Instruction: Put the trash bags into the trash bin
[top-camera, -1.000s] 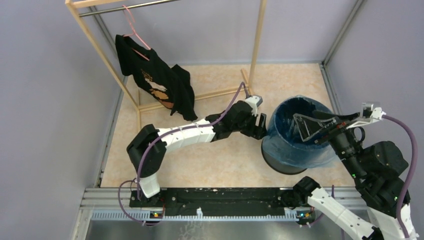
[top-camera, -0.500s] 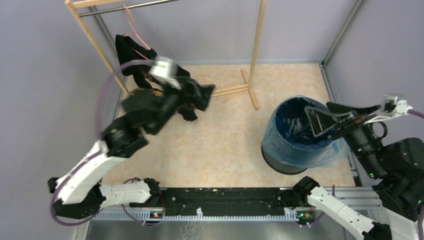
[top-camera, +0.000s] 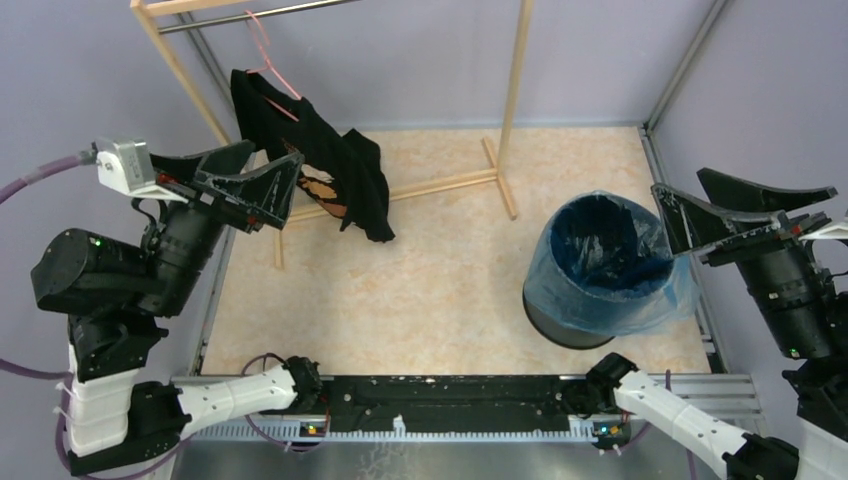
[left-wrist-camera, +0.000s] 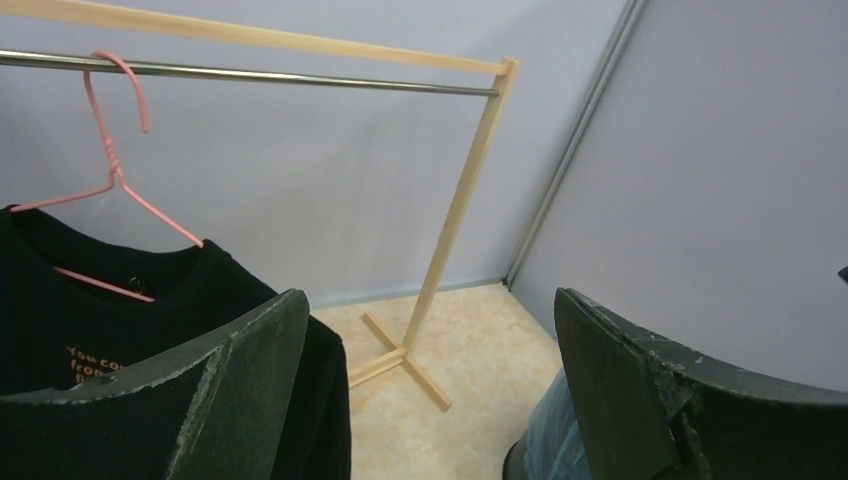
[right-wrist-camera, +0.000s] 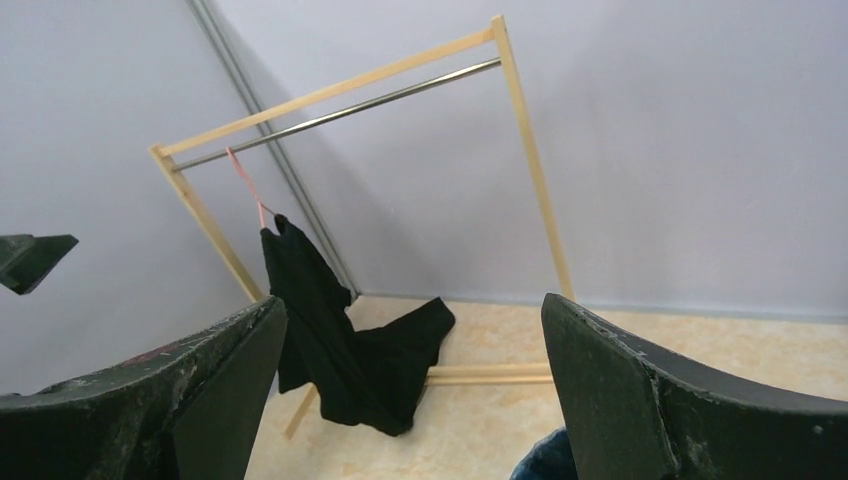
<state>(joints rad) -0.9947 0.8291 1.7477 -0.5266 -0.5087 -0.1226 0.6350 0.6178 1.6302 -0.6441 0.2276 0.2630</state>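
The trash bin (top-camera: 556, 324) stands on the floor at the right. The light-blue trash bag (top-camera: 640, 305) lines it, with its edge folded over the rim and hanging down the outer wall. My left gripper (top-camera: 272, 152) is open and empty, raised at the far left in front of the black shirt. My right gripper (top-camera: 678, 182) is open and empty, raised just right of the bin's rim. In the left wrist view the left gripper (left-wrist-camera: 430, 295) is wide open, with a strip of bag (left-wrist-camera: 548, 440) at the bottom. In the right wrist view the right gripper (right-wrist-camera: 412, 302) is wide open, with the bag (right-wrist-camera: 540, 464) just below.
A wooden clothes rack (top-camera: 515, 90) stands at the back, its foot (top-camera: 497, 180) on the floor left of the bin. A black shirt (top-camera: 330, 175) hangs from a pink hanger (top-camera: 262, 55). Grey walls close in the floor on three sides.
My left arm has swung from the bin's left side back to the far left and up. My right gripper has pulled out of the bin's mouth to the right.
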